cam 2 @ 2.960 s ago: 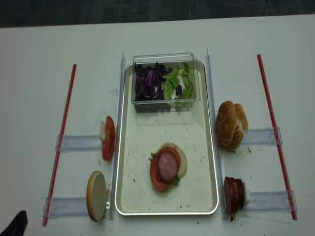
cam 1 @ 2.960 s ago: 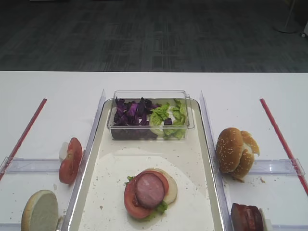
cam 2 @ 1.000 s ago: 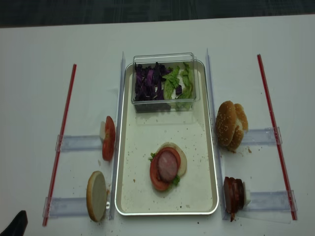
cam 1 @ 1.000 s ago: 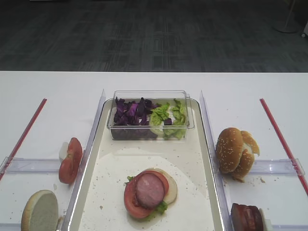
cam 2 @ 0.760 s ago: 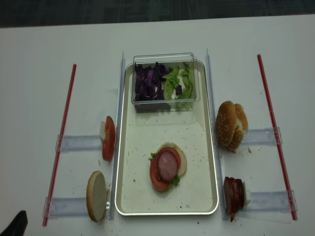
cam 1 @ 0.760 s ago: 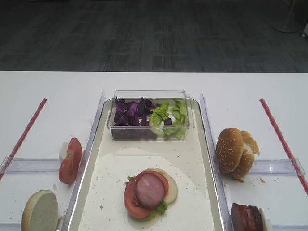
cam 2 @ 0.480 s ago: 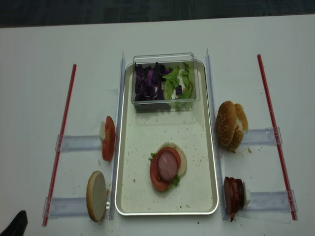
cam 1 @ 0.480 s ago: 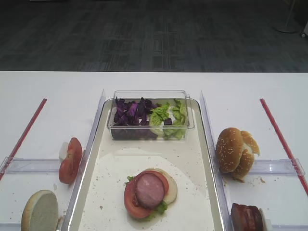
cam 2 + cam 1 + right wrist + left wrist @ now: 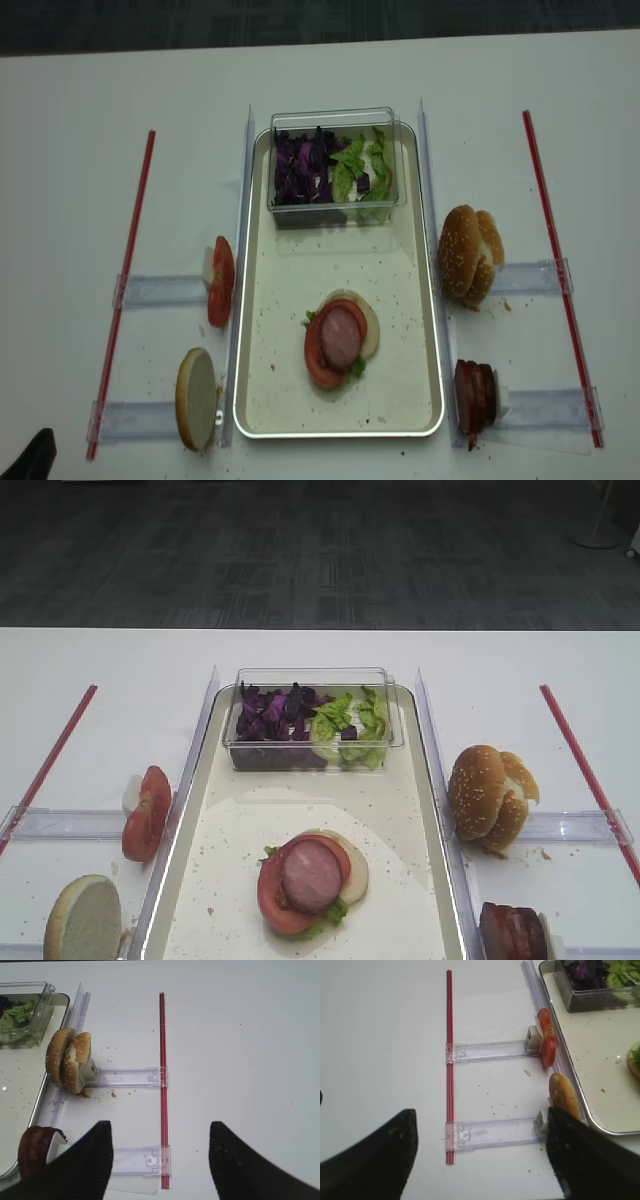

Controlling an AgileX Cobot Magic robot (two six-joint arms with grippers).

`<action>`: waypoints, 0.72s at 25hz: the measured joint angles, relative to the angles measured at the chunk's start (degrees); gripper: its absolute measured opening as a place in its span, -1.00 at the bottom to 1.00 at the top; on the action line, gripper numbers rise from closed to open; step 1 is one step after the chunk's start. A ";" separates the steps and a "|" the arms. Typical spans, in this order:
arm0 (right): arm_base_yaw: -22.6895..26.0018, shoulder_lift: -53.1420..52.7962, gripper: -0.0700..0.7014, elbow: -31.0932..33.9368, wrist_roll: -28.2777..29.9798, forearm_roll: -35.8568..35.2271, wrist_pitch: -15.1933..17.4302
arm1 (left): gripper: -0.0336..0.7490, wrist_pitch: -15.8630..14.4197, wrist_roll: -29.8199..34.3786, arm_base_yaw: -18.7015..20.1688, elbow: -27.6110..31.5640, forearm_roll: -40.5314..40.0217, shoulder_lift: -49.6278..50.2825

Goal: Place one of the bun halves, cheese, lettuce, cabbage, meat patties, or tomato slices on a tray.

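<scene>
Both arms hang back over bare table, away from the food. The right gripper (image 9: pixel 160 1160) has its jaws spread with nothing between them. The left gripper (image 9: pixel 480 1155) is the same, wide apart and empty.

The spare ingredients stand on edge in clear holders (image 9: pixel 131 1078), probably so that fingers can close on one at a time. Ahead and left of the right gripper two bun halves (image 9: pixel 68 1060) lean together, and the meat patties (image 9: pixel 36 1151) sit just beside its left finger; I cannot count them. Ahead and right of the left gripper stand two tomato slices (image 9: pixel 546 1042) and one bun half (image 9: pixel 563 1096).

On the tray (image 9: pixel 400 330) a stack already holds a pale bottom layer, lettuce, one tomato slice and one patty (image 9: pixel 340 336). One clear box (image 9: pixel 310 676) holds cabbage (image 9: pixel 270 712) and lettuce (image 9: pixel 348 720).
</scene>
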State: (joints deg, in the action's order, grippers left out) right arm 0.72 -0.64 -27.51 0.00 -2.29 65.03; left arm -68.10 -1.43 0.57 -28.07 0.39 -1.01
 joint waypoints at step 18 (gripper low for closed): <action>0.00 0.00 0.35 0.00 0.00 0.00 0.00 | 0.34 0.00 0.00 0.00 0.00 0.00 0.00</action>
State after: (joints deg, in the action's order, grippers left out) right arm 0.72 -0.64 -27.51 0.00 -2.29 65.03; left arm -68.10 -1.43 0.57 -28.07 0.39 -1.01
